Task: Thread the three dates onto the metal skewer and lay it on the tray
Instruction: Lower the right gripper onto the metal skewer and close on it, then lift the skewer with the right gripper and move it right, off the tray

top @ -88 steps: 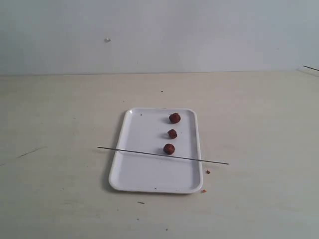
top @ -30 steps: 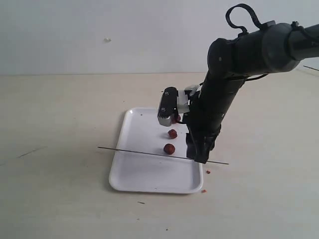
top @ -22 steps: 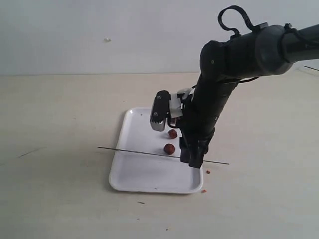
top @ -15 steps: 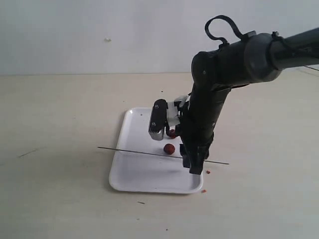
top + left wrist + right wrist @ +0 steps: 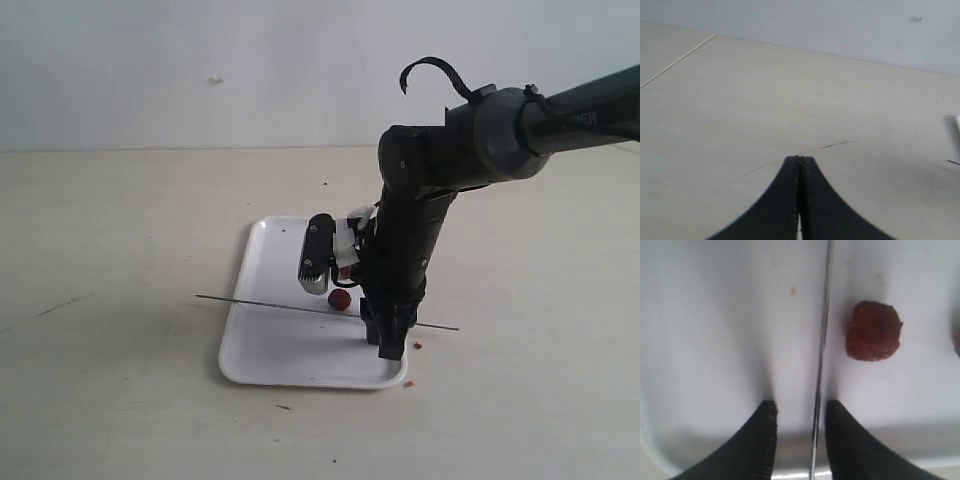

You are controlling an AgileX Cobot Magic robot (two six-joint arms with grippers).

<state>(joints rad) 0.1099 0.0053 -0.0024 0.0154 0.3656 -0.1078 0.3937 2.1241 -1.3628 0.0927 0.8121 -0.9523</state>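
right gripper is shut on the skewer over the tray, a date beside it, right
No: the right gripper is open, straddling the metal skewer, as the right wrist view shows. It is over the tray, a date beside it.

The skewer (image 5: 280, 306) lies across the tray (image 5: 275, 352) on the table (image 5: 120, 250), one date (image 5: 340, 299) just behind it, inside the tray.
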